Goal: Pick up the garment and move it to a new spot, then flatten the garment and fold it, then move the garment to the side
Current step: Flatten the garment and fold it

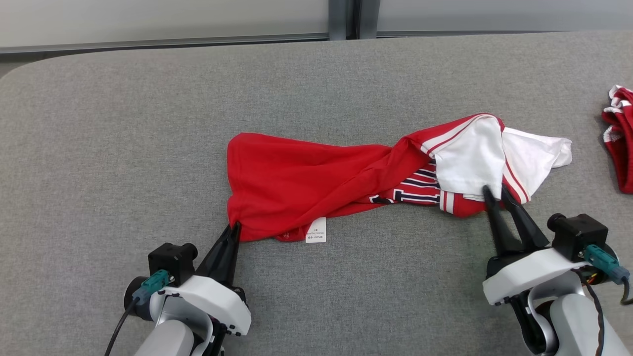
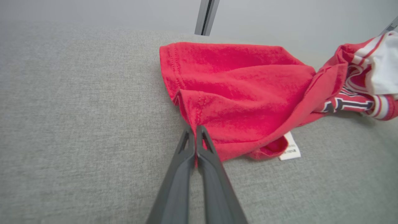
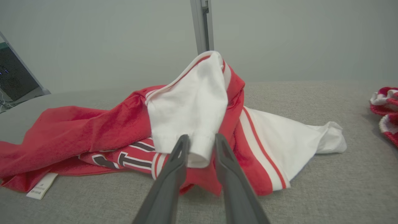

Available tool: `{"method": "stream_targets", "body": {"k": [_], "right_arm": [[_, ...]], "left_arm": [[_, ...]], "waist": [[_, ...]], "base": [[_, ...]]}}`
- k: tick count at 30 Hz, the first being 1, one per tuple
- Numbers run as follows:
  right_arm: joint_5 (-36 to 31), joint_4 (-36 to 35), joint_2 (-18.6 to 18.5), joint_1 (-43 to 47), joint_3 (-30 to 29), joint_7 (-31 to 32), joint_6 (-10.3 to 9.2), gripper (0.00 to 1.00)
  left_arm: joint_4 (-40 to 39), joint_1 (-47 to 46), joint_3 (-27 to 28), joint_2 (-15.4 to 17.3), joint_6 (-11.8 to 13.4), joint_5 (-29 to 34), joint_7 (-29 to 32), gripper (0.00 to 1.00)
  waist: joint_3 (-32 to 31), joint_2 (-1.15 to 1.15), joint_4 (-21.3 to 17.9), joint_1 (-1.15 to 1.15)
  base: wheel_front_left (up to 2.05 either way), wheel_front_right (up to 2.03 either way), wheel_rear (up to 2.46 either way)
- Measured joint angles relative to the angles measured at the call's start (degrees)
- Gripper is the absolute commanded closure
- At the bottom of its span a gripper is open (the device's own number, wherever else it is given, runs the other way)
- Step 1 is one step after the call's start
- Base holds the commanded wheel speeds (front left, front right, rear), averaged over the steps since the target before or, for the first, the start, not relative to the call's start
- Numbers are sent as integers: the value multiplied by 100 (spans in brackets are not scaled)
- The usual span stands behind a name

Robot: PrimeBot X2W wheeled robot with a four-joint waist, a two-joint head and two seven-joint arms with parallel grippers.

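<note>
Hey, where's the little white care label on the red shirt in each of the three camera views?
Head view: the care label lies lower centre, at the garment's near edge.
Left wrist view: the care label sits lower right, poking out under the red hem.
Right wrist view: the care label is at bottom left, beside the red fabric.
Shared landmark: the dark striped lettering, right of the label in every view.

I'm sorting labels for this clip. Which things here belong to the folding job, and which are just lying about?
In the job: red shirt; left claw, shut on its hem corner; right claw, open at its white sleeve cuff.
Lying about: second red and white cloth at the right edge of the grey table.
</note>
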Motion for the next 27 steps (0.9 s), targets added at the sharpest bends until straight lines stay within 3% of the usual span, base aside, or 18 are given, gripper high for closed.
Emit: {"method": "stream_targets", "body": {"k": [7,13,21,27], "right_arm": [[1,-193,-54,-129,-68,-154,0,100],[-105,-877,-268,-347,-355,-231,0,100],[-343,-2360,-649,-800,-889,41,0,100],[-465,-3629,-999,-1324,-1280,448,1,100]], "left_arm": [[-412,-3,134,131,110,57,-221,100],[-1416,-180,346,414,264,380,-393,100],[-3177,-734,605,804,403,762,-380,100],[-4519,-1472,877,1121,561,995,142,100]], "waist": [[12,0,-59,0],[-59,0,-141,0],[-246,0,-176,0],[-371,0,-154,0]], "base": [[0,0,0],[0,0,0],[0,0,0],[0,0,0]]}}
